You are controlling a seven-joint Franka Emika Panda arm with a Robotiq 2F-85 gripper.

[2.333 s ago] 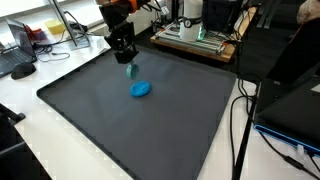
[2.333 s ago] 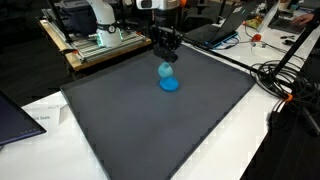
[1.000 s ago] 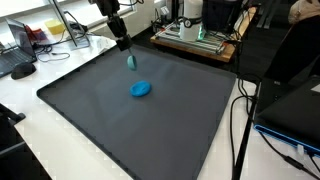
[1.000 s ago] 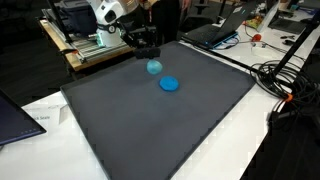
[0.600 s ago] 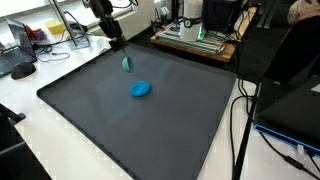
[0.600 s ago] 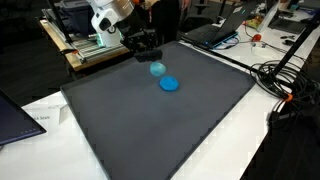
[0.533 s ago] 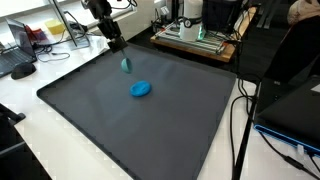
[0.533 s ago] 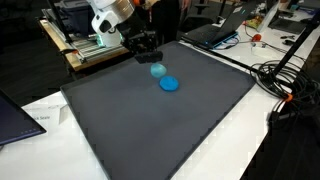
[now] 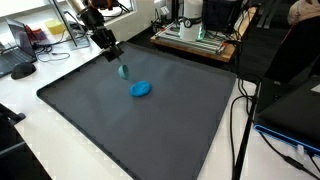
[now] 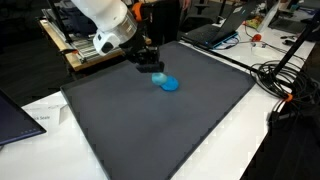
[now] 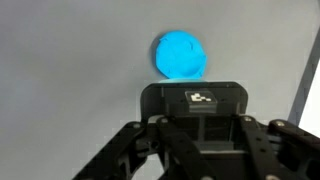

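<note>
My gripper [image 9: 117, 60] hangs tilted over the far part of a dark grey mat [image 9: 150, 135]. It is shut on a small teal object [image 9: 123, 71] held at the fingertips, well above the mat. A flat round blue piece [image 9: 141, 89] lies on the mat. Another exterior view shows the gripper [image 10: 150, 68], the teal object [image 10: 158, 77], the blue piece [image 10: 171, 85] and the mat [image 10: 160, 135]. In the wrist view the blue piece [image 11: 180, 55] lies ahead of the gripper body [image 11: 195, 140]. The fingertips and the teal object are mostly hidden behind the gripper body there.
The mat lies on a white table [image 9: 40, 130]. A wooden board with equipment [image 9: 195, 40] stands behind the mat. Cables [image 9: 240, 130] hang at one side, and more cables [image 10: 285, 85] lie beside the mat. A keyboard and mouse [image 9: 20, 68] sit at the table's far corner.
The arm has swung back and tilted over while the fingertips stayed near the same spot. The teal object shifted slightly and came lower, towards the blue piece. The blue piece has not moved.
</note>
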